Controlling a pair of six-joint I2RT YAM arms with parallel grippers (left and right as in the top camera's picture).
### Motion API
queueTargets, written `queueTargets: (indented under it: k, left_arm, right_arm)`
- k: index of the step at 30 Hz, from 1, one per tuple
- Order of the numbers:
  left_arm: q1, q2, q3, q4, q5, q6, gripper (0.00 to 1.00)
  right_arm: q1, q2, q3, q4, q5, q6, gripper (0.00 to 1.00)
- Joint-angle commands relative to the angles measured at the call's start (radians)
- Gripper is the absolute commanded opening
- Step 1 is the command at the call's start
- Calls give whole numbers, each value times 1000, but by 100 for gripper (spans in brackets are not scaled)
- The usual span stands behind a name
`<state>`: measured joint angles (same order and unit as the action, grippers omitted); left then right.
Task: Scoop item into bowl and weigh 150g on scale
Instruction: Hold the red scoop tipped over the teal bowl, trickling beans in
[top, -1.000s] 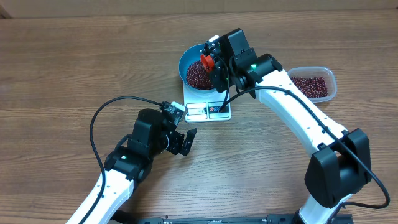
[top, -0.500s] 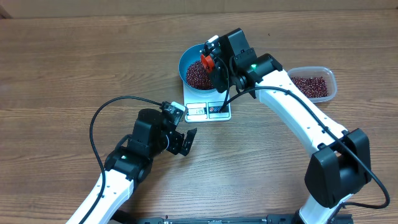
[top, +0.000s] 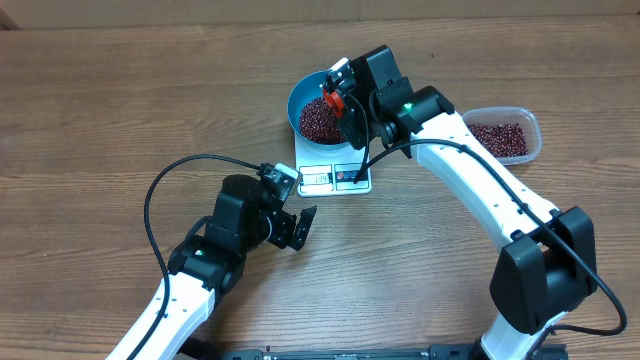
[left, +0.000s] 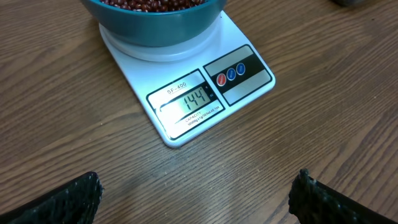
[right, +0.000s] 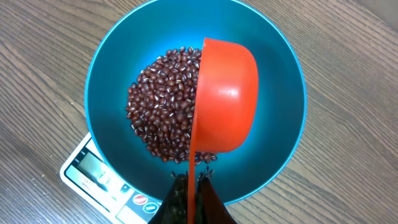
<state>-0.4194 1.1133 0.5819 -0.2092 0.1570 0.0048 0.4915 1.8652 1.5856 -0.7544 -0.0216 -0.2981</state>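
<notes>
A blue bowl (top: 298, 100) stands on the white scale (top: 322, 180), holding a heap of dark red-brown beans (top: 318, 121). In the right wrist view the beans (right: 163, 121) lie left of centre in the bowl (right: 280, 81). My right gripper (right: 193, 177) is shut on the handle of an orange scoop (right: 227, 102), which is tipped on its side over the bowl. The scoop (top: 333, 98) hangs over the bowl's right part. The scale (left: 186, 127) reads 144 on its display (left: 193, 100). My left gripper (left: 194, 193) is open, low over bare wood in front of the scale.
A clear plastic tub (top: 505, 134) with more beans sits on the table at the right. The left arm's black cable (top: 165, 185) loops over the wood left of the scale. The right arm reaches in from the lower right.
</notes>
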Motion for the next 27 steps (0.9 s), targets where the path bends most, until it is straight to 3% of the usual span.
queueTargets:
  k: [1,27]
  left_arm:
    - [-6,5,4,4,11,-8,100]
    - [-6,5,4,4,11,-8,100]
  right_arm:
    - [2,-40,32,5,6,-26,4]
    - [2,-40,32,-1,-24,21,4]
